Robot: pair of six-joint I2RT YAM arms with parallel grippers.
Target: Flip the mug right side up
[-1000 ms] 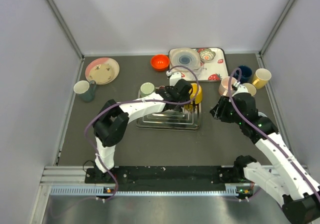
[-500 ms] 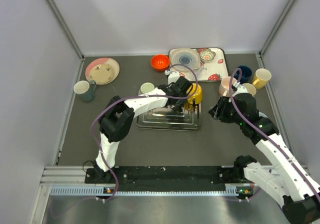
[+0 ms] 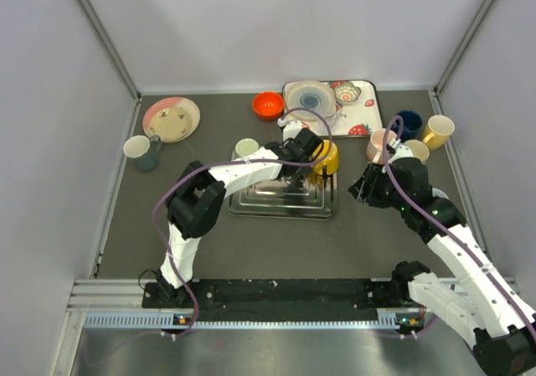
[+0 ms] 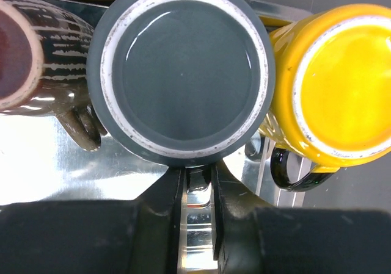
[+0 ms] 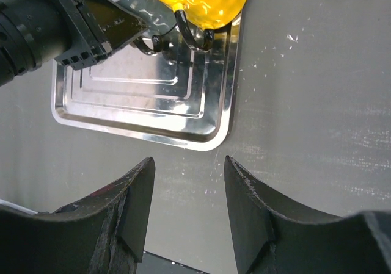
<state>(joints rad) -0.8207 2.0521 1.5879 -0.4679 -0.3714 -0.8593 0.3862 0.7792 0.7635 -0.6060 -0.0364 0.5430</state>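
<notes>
The left arm rises from 7 o'clock and bends toward the middle. Its tool (image 4: 197,182) is pinched nearly together on the grey mug's (image 4: 183,72) handle. The right arm slants from 5 o'clock toward 2 o'clock, its tool (image 5: 188,170) spread and holding nothing.

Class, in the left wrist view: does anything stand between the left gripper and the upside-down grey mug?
Nothing visible does. The left gripper sits right at the near side of the grey mug. The brown mug stands to one side of it and the yellow mug to the other, beside it on the tray, not between.
</notes>
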